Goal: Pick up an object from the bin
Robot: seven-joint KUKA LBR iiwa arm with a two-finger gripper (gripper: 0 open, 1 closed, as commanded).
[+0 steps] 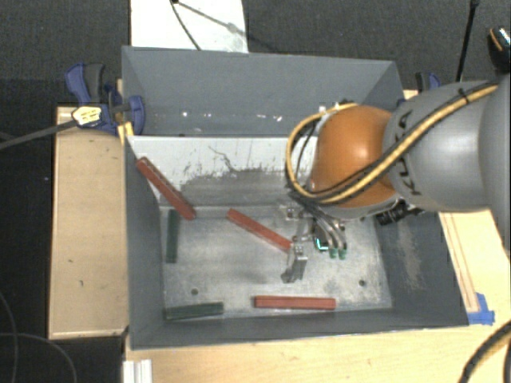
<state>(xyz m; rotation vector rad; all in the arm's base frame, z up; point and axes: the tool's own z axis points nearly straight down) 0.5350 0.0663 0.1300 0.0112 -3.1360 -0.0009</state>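
My gripper [315, 260] hangs low over the bin floor, right of centre, beneath the orange wrist cover. It stands open, and one metal fingertip [292, 273] points down to the left. A red bar [257, 227] lies slanted across the middle of the floor. Its right end reaches that finger's left side, outside the gap, and I cannot tell whether they touch. Nothing shows between the fingers. Another red bar [294, 302] lies flat near the front wall, just below the gripper.
A third red bar [164, 188] leans against the left wall at the back. One dark green bar [171, 236] lies along the left wall and another dark green bar [194, 311] sits in the front left corner. The arm covers the bin's right side.
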